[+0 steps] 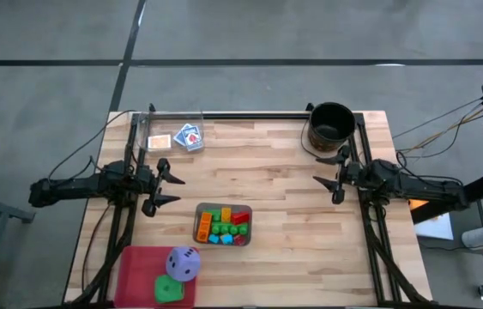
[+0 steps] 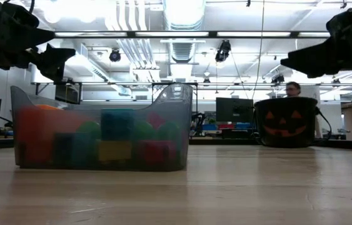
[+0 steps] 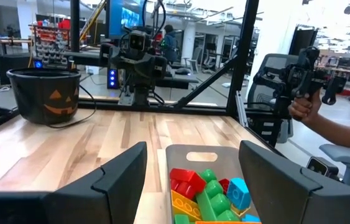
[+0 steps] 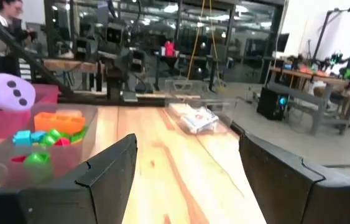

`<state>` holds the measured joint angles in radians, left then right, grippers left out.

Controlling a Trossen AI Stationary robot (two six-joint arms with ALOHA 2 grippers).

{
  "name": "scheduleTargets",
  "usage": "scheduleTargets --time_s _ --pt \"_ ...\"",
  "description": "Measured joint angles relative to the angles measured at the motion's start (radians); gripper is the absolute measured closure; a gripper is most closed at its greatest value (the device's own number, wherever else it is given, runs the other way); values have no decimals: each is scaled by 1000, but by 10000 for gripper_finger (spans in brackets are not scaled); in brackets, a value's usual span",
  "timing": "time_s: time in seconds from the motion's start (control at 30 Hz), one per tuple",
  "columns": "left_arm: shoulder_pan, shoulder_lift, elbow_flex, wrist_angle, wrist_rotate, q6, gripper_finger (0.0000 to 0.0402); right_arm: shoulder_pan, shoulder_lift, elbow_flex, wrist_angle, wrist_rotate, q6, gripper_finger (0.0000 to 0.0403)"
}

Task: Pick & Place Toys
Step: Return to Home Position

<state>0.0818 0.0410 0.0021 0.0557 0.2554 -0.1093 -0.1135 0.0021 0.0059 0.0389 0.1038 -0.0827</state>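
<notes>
Holding my left jaws and right jaws apart and empty over opposite desk (image 1: pixel 292 232) sides, I see the blocks (image 1: pixel 222 227) in the grey tray (image 1: pixel 222 207), cards (image 1: pixel 182 137) in the clear bin (image 1: pixel 150 121), and the purple die (image 1: pixel 183 263) and green die (image 1: pixel 169 289) in the pink bin (image 1: pixel 135 266).

Open table (image 1: pixel 258 172) lies between bucket (image 1: pixel 331 126) and grey tray (image 1: pixel 222 206).

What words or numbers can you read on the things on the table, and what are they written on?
No words or numbers can be read anywhere.
purple die: black dots only, no digits.
black bucket: an orange pumpkin face, no letters.
playing cards in the clear bin: the printing is too small to read.
</notes>
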Motion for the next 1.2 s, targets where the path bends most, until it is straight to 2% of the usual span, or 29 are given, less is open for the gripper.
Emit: scheduleTargets --time_s 0.47,0.83,1.2 --pt "0 17 0 -1 0 7 142 0 2 21 -71 7 25 121" --pt "0 88 0 0 0 53 142 0 27 22 -70 7 23 121" --pt "0 94 0 0 0 53 142 0 37 22 -67 8 19 121"
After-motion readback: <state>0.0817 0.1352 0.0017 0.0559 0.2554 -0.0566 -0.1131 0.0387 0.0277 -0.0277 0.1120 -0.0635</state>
